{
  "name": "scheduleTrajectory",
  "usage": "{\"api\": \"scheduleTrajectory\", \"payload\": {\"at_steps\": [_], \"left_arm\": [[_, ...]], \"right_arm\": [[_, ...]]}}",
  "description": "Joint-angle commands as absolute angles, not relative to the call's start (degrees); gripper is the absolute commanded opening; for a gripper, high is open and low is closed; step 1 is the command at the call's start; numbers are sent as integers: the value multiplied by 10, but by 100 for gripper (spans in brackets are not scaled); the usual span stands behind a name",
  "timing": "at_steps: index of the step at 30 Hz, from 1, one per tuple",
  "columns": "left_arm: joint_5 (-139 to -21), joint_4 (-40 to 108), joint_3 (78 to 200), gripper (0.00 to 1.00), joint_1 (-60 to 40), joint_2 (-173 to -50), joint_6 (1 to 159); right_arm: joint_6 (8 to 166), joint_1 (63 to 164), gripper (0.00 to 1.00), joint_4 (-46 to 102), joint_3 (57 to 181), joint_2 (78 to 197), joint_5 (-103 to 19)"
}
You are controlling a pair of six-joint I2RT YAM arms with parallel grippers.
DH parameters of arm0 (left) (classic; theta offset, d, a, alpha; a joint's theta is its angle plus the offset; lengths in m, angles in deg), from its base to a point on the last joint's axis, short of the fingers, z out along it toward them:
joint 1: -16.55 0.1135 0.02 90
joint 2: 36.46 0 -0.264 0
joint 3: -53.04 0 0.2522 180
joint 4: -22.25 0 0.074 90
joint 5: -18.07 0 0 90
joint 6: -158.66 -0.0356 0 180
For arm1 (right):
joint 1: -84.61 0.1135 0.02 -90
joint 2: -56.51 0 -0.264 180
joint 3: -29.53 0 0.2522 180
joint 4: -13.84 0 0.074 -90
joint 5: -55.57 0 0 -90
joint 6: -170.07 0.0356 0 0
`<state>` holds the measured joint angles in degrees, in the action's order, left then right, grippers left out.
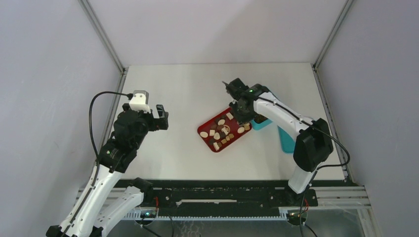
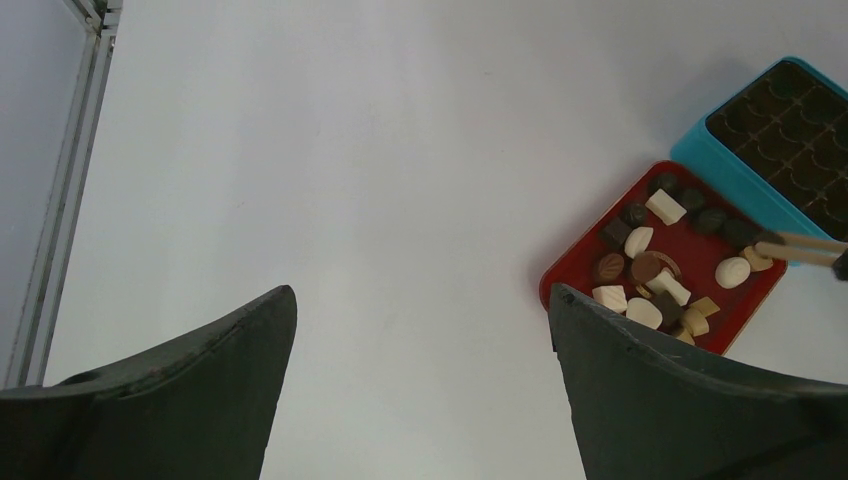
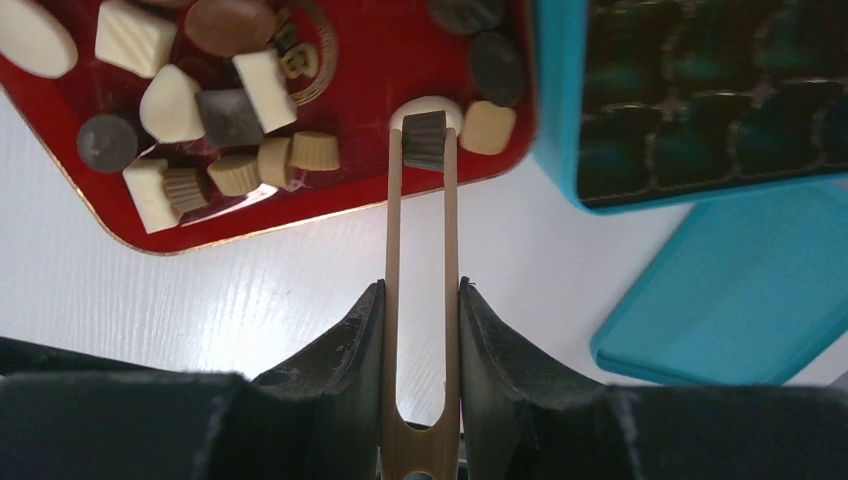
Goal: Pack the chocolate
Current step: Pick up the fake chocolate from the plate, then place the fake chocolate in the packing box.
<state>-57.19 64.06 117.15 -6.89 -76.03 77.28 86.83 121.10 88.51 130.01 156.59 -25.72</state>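
Squeezes tongs (image 3: 392, 250) in the right claw (image 3: 421, 292), fingers pressed on both arms. Pinches one dark chocolate piece (image 3: 424, 138) between the tong tips, over a cream one at the edge of the red tray (image 3: 330, 200), near the teal box (image 3: 560, 120). Shows the other chocolate (image 3: 230, 110) loose in the tray. Holds the left claw (image 2: 420, 292) wide open, gripping nothing, above bare table (image 2: 350, 150), well apart from the tray.

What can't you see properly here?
Top view: the right arm hides most of the teal rectangular box; the small chocolate pieces on the red tray are too tiny to tell apart.
Left wrist view: the right edge cuts off the tan wooden V-shaped tongs.
Right wrist view: the box's dark grid insert is blurred.
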Motion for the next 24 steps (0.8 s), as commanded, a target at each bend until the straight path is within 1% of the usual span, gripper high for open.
{"api": "scheduleTrajectory", "payload": {"at_steps": [1,11,18,24], "left_arm": [[-576,628,1163,100,-64,-752,774],[-577,628,1164,100,-64,-748,774],[-572,628,1163,100,-64,-748,774],[-569,628,1163,100,-64,-751,772]], "right_arm": [[882,1173,0,867,1323,1514,-235],[885,1069,0,855,1362,1526,-173],[877,1009,0,819,1401,1581,-169],[866,982,0,802,1442,1637,-161]]}}
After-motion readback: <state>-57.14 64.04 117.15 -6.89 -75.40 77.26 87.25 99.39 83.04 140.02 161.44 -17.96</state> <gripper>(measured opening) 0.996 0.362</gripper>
